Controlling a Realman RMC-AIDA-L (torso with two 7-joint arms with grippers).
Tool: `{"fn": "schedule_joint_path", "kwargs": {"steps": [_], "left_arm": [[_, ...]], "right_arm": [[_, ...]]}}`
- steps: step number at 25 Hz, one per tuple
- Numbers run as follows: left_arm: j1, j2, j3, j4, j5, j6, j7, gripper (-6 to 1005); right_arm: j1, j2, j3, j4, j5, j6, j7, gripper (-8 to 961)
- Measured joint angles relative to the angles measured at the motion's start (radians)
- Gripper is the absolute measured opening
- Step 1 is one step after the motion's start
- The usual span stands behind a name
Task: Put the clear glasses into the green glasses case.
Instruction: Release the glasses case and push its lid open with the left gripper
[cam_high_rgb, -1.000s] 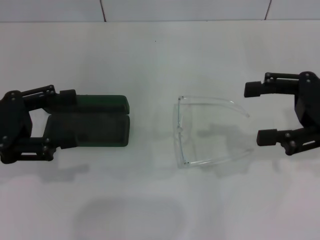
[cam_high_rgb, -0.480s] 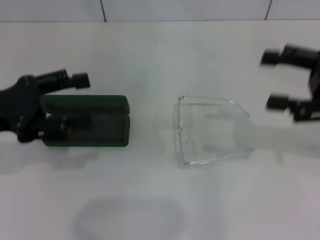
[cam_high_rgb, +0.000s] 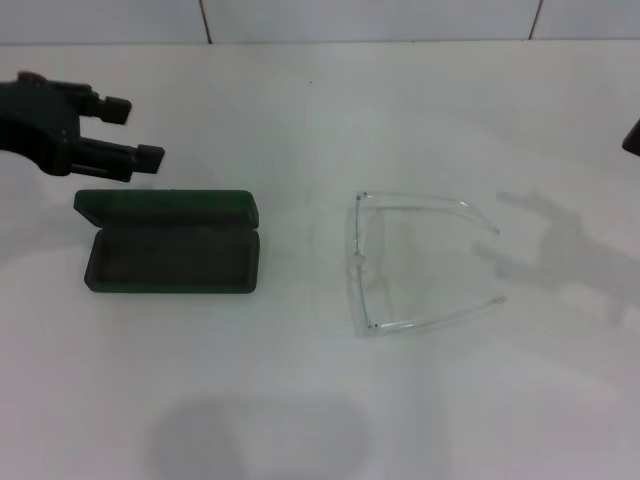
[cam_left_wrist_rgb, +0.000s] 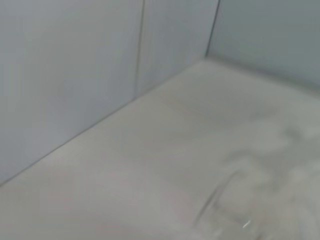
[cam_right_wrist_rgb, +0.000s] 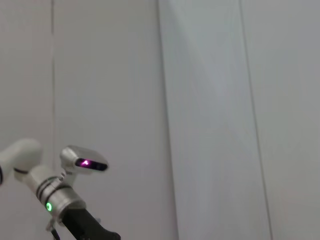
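I see the glasses case (cam_high_rgb: 170, 243) lying open on the left of the counter (cam_high_rgb: 320, 400), the clear glasses (cam_high_rgb: 415, 262) well apart to its right. My left pincer (cam_high_rgb: 135, 135) hovers released, beyond the case; the right pincer is cut off at the right edge, but it is open too.

You have a plain white table (cam_high_rgb: 300, 400) as the work surface. A white panelled wall (cam_high_rgb: 370, 18) with dark vertical seams runs along its far edge. Soft shadows lie on the tabletop.
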Motion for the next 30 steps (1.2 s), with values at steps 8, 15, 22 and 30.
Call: {"fn": "schedule_joint_path", "kwargs": {"steps": [8, 15, 22, 30], "left_arm": [[-0.068, -0.093, 0.141, 0.207, 0.394, -0.002, 0.000, 780], [-0.091, -0.141, 0.289, 0.194, 0.512, -0.077, -0.010, 753], [-0.091, -0.140, 0.369, 0.191, 0.523, -0.131, -0.017, 716], [-0.095, -0.140, 0.452, 0.129, 0.599, -0.197, -0.018, 674]], "right_arm": [[-0.002, -0.022, 0.001, 0.092, 0.000, 0.006, -0.037, 875], [-0.011, -0.028, 0.002, 0.116, 0.002, 0.009, -0.062, 874], [-0.028, -0.032, 0.003, 0.125, 0.003, 0.007, -0.068, 874], [-0.038, -0.035, 0.014, 0.173, 0.004, 0.003, -0.111, 874]]}}
